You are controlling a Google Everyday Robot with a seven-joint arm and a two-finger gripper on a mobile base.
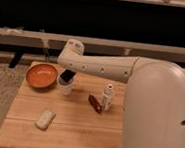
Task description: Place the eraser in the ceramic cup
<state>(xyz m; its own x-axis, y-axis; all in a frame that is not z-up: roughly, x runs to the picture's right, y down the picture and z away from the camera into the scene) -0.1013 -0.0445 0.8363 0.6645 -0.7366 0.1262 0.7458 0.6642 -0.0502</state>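
I see the gripper [67, 75] clamped on the eraser [66, 76], directly above the ceramic cup [65, 87]. The eraser's long axis tilts steeply, lower end at the cup's mouth, so I judge release goes straight down.

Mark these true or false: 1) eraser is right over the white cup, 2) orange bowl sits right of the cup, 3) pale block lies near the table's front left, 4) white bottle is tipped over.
1) True: the eraser is at the ceramic cup mouth, at the claw.
2) False: the orange bowl is left of the cup.
3) True: the pale block lies front left on the table.
4) False: the white bottle stands upright, beside the reddish-brown object.
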